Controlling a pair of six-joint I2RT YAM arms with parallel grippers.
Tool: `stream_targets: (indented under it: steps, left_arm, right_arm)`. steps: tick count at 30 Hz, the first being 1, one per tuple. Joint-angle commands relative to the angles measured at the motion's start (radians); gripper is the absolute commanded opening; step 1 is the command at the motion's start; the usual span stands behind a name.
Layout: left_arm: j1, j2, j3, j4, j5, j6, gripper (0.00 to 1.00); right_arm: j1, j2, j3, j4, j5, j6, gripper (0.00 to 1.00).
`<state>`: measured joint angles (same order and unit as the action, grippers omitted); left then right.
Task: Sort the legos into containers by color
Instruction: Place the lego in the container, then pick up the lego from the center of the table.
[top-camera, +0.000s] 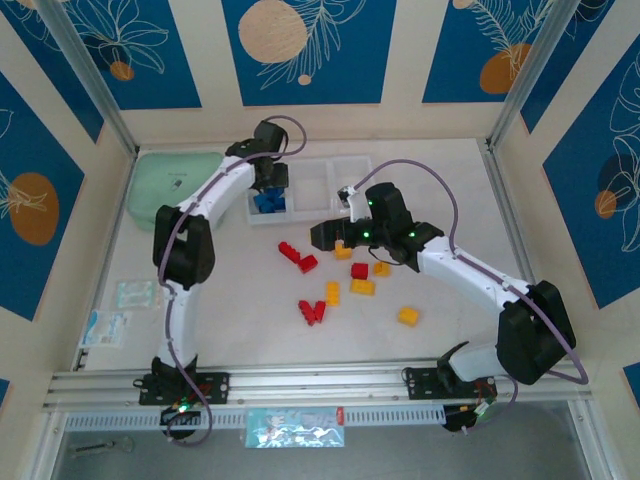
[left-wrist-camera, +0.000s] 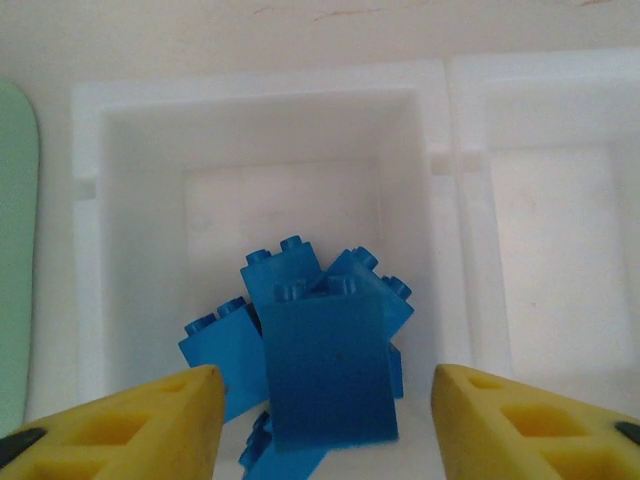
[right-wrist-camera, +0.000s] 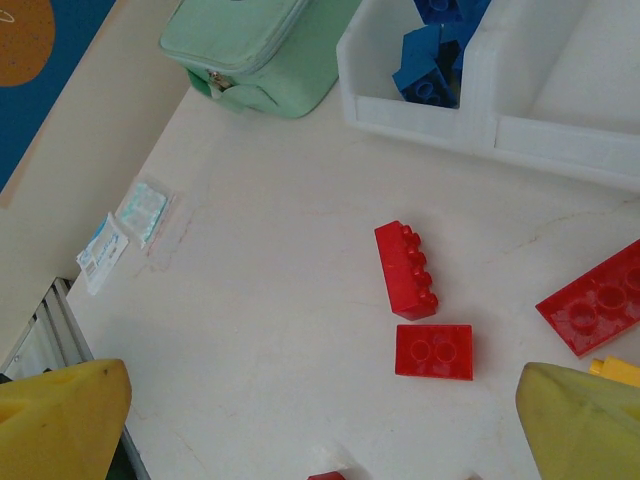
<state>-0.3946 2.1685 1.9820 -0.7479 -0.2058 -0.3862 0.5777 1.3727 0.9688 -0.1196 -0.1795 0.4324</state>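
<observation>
Three white containers (top-camera: 310, 188) stand joined in a row at the back. The leftmost bin (left-wrist-camera: 140, 250) holds several blue legos (left-wrist-camera: 325, 350). My left gripper (left-wrist-camera: 328, 400) hangs over that bin, open; the top blue brick lies between its yellow fingers (left-wrist-camera: 150, 420) with a gap on each side. My right gripper (right-wrist-camera: 325, 400) is open above the table, with nothing between its fingers. Two red legos (right-wrist-camera: 408, 270) (right-wrist-camera: 433, 352) lie just ahead of it. More red legos (top-camera: 312, 310) and yellow legos (top-camera: 362, 287) are scattered mid-table. The middle bin (left-wrist-camera: 550, 230) looks empty.
A mint-green pouch (top-camera: 175, 185) sits left of the bins. Two small packets (top-camera: 135, 293) (top-camera: 105, 328) lie near the left edge. A metal rail (top-camera: 320, 385) runs along the near edge, and a packet (top-camera: 295, 428) lies below it.
</observation>
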Motion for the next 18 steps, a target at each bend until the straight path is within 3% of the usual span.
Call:
stream_targets:
  steps: [1, 14, 18]
  left_arm:
    - [0.006, -0.167, -0.08, 0.003, 0.056, -0.007, 0.62]
    - [-0.004, -0.705, -0.722, 0.247, 0.276, -0.091, 0.99]
    - [-0.036, -0.855, -0.904, 0.297, 0.316, -0.111, 0.99]
  right_arm:
    - [-0.003, 0.001, 0.031, -0.038, 0.014, -0.019, 0.99]
    - [0.007, 0.064, 0.123, -0.288, 0.17, 0.046, 0.99]
    - [0.021, 0.098, 0.152, -0.355, 0.237, 0.078, 1.0]
